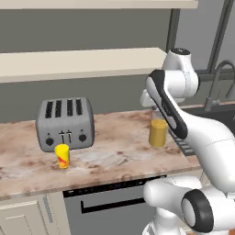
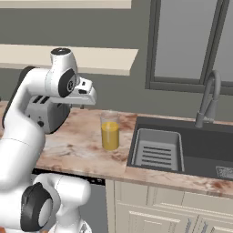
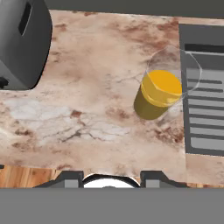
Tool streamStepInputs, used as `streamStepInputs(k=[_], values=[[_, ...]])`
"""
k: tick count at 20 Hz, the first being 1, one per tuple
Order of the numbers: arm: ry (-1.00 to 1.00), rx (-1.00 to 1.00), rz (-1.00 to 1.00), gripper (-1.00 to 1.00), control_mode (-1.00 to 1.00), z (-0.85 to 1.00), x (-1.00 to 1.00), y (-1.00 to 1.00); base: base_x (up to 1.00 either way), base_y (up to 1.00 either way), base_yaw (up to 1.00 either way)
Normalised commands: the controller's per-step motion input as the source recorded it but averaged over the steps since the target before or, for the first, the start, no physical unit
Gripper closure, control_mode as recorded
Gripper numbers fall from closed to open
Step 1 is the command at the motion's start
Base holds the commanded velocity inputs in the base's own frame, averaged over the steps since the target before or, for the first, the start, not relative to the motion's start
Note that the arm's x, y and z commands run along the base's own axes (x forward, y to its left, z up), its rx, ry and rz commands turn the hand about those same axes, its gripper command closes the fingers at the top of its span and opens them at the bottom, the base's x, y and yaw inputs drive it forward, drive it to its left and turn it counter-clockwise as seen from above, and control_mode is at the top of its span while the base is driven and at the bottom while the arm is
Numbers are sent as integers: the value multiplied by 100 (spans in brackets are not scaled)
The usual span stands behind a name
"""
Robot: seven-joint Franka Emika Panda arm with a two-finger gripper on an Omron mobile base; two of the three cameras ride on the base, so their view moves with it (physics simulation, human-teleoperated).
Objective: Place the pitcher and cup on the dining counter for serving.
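The pitcher is a clear, faceted glass cylinder part-filled with amber-yellow liquid. It stands upright on the marbled brown-beige surface, ahead of the fingers and off to their right in the hand view, well apart from them. The fingers show there as two small dark tips at the bottom edge with nothing between them; whether they are fully spread cannot be told. In the right base view the pitcher sits just beside the dark sink with its ribbed grey basin, below and in front of the white hand. The left base view shows the pitcher partly behind the arm's forearm, with only its yellow lower part plain.

The cup, small, yellow and tapered with red-orange markings, appears in the left base view, standing just in front of the toaster, far to the left of the hand. The toaster is a grey metal box with four slots on top and dark knobs on its face; in the hand view its rounded dark corner lies to the upper left of the fingers. The right base view adds a curved grey faucet behind the sink and a window above it.
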Motion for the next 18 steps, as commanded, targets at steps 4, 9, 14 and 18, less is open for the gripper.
streamStepInputs(k=[4, 9, 14, 18], values=[[0, 0, 0, -100, -100, 0, -21, -8, 0, 0, 0], [6, 0, 0, -100, -100, -11, -60, -54, 0, 0, 0], [5, 0, 0, -100, -100, -34, -53, -93, 0, 0, 0], [4, 2, -1, -100, -100, -39, -3, -80, 0, 0, 0]])
